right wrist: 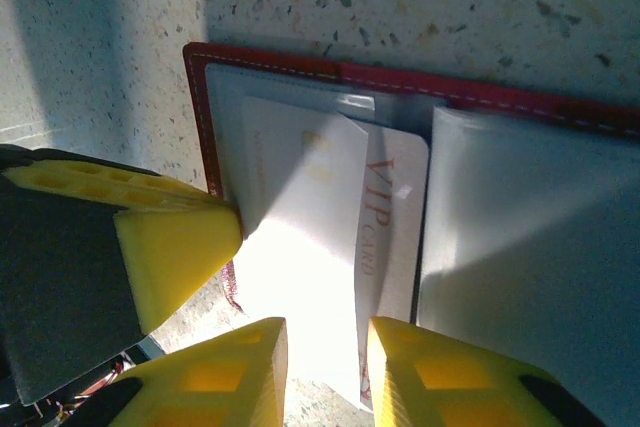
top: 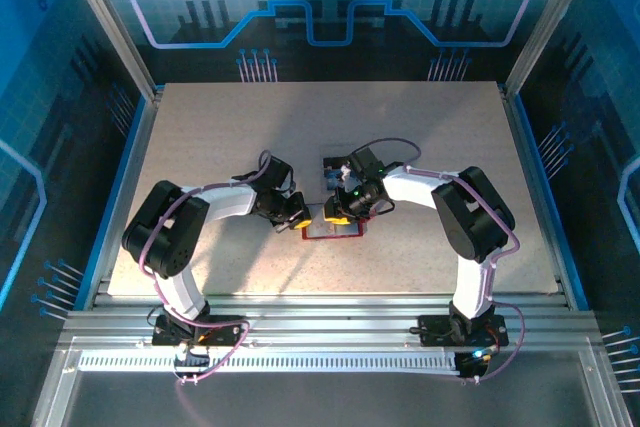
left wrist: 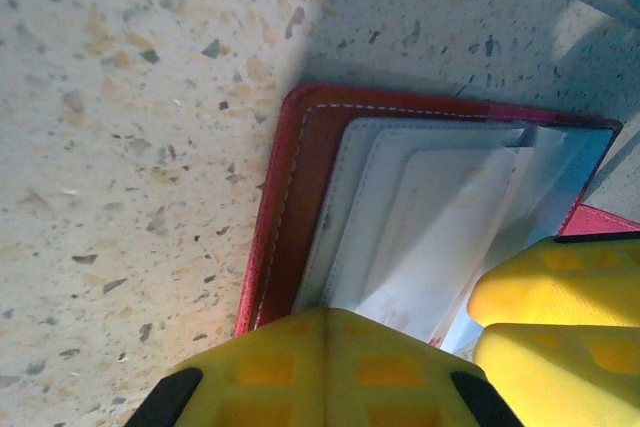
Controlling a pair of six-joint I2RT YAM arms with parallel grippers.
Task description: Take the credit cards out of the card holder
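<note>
The red card holder (top: 333, 232) lies open on the speckled table, its grey pockets up (left wrist: 290, 197) (right wrist: 300, 59). A pinkish-white credit card (right wrist: 392, 217) printed "VIP card" sticks out of the left pocket, and a glaring white card (right wrist: 300, 207) lies partly over it. In the left wrist view a pale card (left wrist: 440, 217) shows in the pocket. My left gripper (top: 298, 215) (left wrist: 325, 337) is shut, and its tips press on the holder's left edge. My right gripper (top: 340, 215) (right wrist: 325, 367) stands narrowly open over the near ends of the cards, clamping nothing.
A small dark flat thing (top: 334, 169) lies just behind the holder; what it is I cannot make out. Both arms meet at the table's middle, fingertips close together. Blue rails (top: 128, 162) bound the table's sides, with bare tabletop to the left, right and back.
</note>
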